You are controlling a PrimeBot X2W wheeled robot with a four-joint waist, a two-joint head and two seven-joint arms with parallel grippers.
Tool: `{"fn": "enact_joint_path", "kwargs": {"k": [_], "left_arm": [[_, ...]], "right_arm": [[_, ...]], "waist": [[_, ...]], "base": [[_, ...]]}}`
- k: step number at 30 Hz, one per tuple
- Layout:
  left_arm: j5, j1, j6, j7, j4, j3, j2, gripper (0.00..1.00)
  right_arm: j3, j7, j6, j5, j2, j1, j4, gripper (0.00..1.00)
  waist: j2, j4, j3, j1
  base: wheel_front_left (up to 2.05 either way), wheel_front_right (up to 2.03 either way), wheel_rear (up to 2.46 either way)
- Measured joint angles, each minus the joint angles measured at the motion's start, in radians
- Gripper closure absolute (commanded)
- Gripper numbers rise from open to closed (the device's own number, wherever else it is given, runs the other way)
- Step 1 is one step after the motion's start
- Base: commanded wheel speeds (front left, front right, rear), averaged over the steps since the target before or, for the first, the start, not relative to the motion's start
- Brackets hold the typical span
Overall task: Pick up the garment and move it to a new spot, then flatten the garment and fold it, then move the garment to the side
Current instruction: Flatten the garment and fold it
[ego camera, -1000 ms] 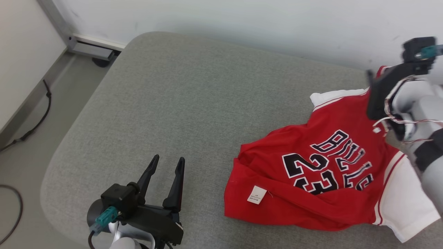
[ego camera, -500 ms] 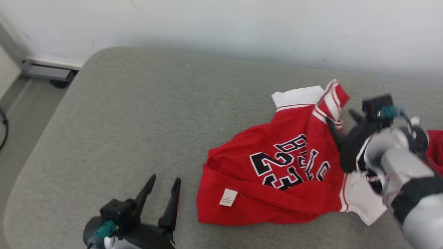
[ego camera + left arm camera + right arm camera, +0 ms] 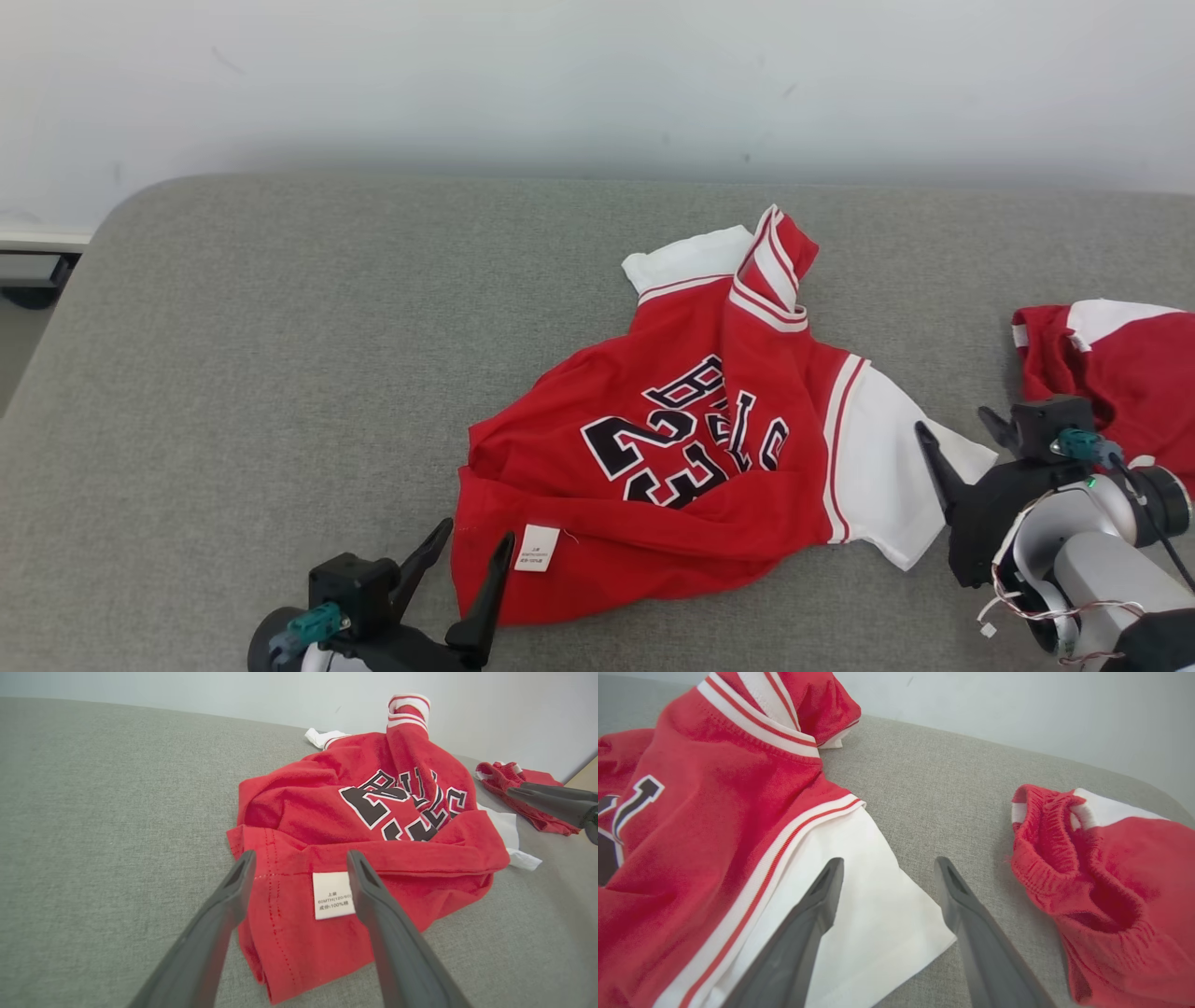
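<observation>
A red jersey (image 3: 560, 457) with white sleeves and black "BULLS 23" lettering lies crumpled on the grey cushion (image 3: 280, 373). Its collar strip (image 3: 770, 271) stands up at the far side. My left gripper (image 3: 473, 539) is open at the jersey's near hem, beside the white label (image 3: 535, 548). In the left wrist view the label (image 3: 332, 895) lies between the open fingers (image 3: 233, 891), flat on the cloth. My right gripper (image 3: 952, 425) is open next to the white sleeve (image 3: 878, 457). In the right wrist view its fingers (image 3: 957, 896) straddle the sleeve's edge (image 3: 878, 914).
A second red garment with a white band (image 3: 1111, 364) lies bunched at the cushion's right, close to my right gripper; its elastic opening (image 3: 1064, 858) faces the right wrist camera. A pale wall (image 3: 597, 84) runs behind the cushion. The cushion's left half is bare fabric.
The head camera has turned right, shifting the whole picture. My right gripper has come away from the jersey's collar down to the white sleeve. The left gripper now sits at the hem.
</observation>
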Motion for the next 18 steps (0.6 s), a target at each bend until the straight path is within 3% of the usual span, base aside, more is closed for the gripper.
{"fn": "enact_joint_path", "kwargs": {"k": [6,18], "left_arm": [[-0.009,-0.03,-0.015,0.035,0.03,-0.009,-0.004,0.0],[-0.043,-0.119,-0.032,0.134,0.131,-0.005,-0.003,0.0]], "right_arm": [[-0.029,-0.004,-0.026,0.013,-0.043,0.037,-0.058,0.0],[-0.036,0.105,-0.025,0.05,-0.052,0.041,-0.074,0.0]], "waist": [[-0.0001,-0.021,0.0,0.0],[0.0,-0.018,0.016,0.0]], "base": [[0.0,0.0,0.0],[0.0,0.0,0.0]]}}
